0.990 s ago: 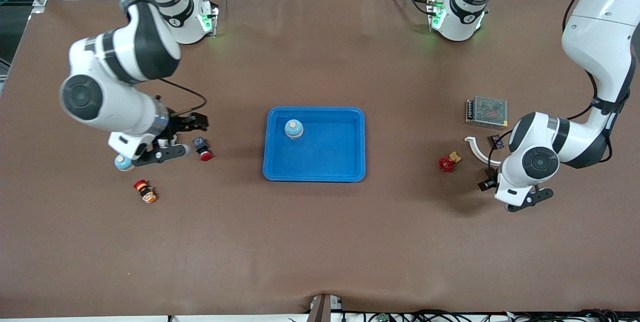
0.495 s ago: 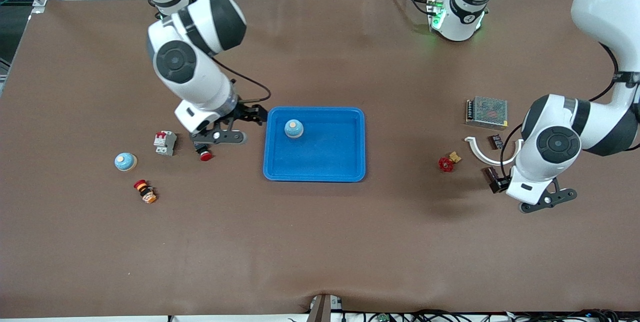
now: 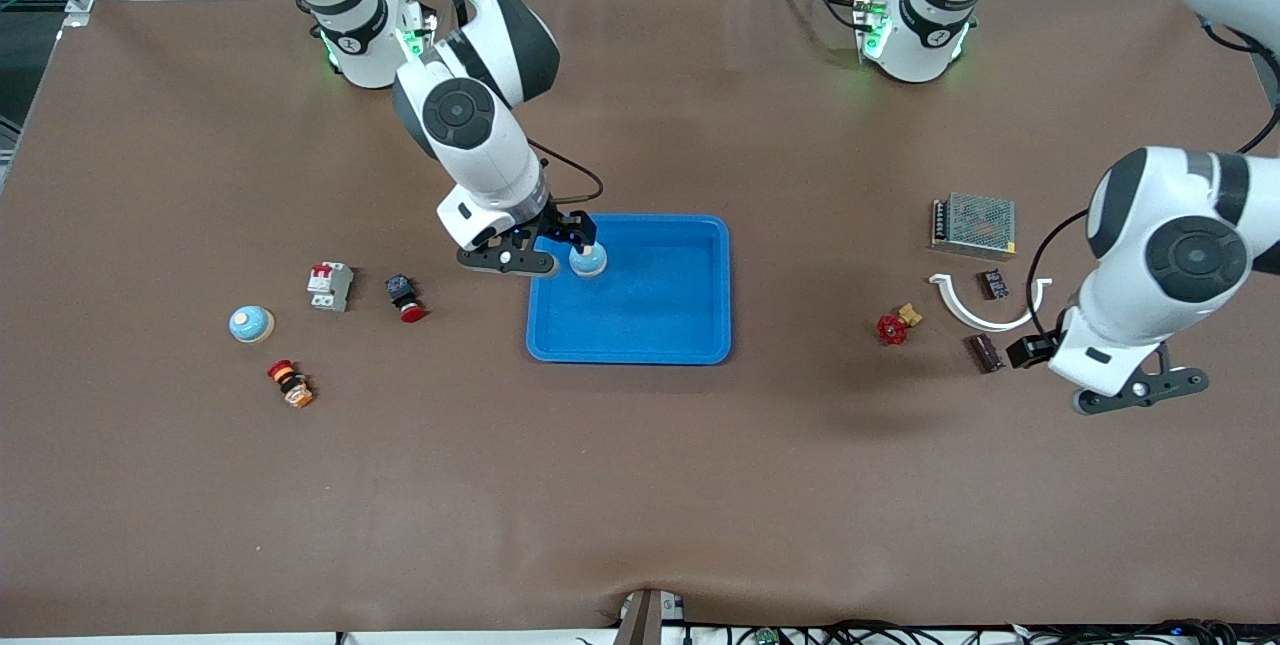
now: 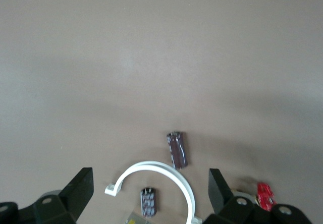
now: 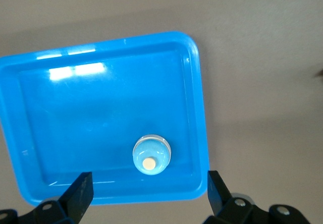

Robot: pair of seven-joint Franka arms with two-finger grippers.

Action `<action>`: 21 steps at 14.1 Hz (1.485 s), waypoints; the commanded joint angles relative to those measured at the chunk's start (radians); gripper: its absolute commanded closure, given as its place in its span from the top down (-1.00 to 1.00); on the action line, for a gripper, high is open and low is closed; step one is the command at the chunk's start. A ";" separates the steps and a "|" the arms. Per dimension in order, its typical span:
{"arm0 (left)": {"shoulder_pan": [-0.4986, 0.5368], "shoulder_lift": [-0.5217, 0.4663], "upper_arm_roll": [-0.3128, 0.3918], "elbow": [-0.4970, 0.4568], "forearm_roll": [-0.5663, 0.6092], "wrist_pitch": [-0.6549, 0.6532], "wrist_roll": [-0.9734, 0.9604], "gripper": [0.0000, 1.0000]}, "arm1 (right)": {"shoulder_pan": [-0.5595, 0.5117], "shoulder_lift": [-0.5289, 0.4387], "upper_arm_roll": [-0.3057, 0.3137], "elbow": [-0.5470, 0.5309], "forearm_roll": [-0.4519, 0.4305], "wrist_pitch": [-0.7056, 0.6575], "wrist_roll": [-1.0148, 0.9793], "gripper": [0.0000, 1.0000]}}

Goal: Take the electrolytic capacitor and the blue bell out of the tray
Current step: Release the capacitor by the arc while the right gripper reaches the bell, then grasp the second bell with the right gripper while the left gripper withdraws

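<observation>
**A:** What has changed in the last second?

**B:** The right gripper has swung away from the right arm's end of the table and now hangs over the tray, at its eleven o'clock corner in the front view. A blue bell stays behind on the bare table where that gripper was, well apart from the tray.

**A:** So the bell is out?

**B:** That one is. A second bell sits in the tray, near the same eleven o'clock corner, and the gripper is directly above it. The right wrist view shows both fingers spread wide either side of it, gripping nothing.

**A:** And the left arm?

**B:** The left gripper has drawn back and risen. The electrolytic capacitor lies uncovered on the table toward the left arm's end, at about three o'clock from the tray and just beside a white curved piece. The fingers are fully apart and empty.

**A:** What does that mean for the task?

**B:** The capacitor looks finished, and the left arm is still drawing back and up. The bell in the tray is likely what remains: lower, close on its dome, lift it over the rim.
</observation>
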 commanded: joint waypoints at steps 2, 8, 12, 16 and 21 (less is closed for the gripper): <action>0.007 -0.031 -0.007 0.117 -0.093 -0.159 0.114 1.00 | 0.055 0.029 -0.015 -0.026 0.002 0.043 0.052 1.00; 0.006 -0.084 -0.027 0.156 -0.139 -0.222 0.150 1.00 | 0.101 0.129 -0.016 -0.026 0.000 0.145 0.069 1.00; 0.004 -0.144 -0.028 0.193 -0.194 -0.287 0.194 1.00 | 0.102 0.172 -0.016 -0.026 -0.015 0.198 0.069 1.00; 0.001 -0.201 -0.036 0.194 -0.260 -0.310 0.199 1.00 | 0.105 0.207 -0.016 -0.026 -0.020 0.237 0.069 1.00; -0.075 -0.272 0.011 0.184 -0.277 -0.356 0.189 1.00 | 0.127 0.253 -0.021 -0.029 -0.020 0.284 0.069 1.00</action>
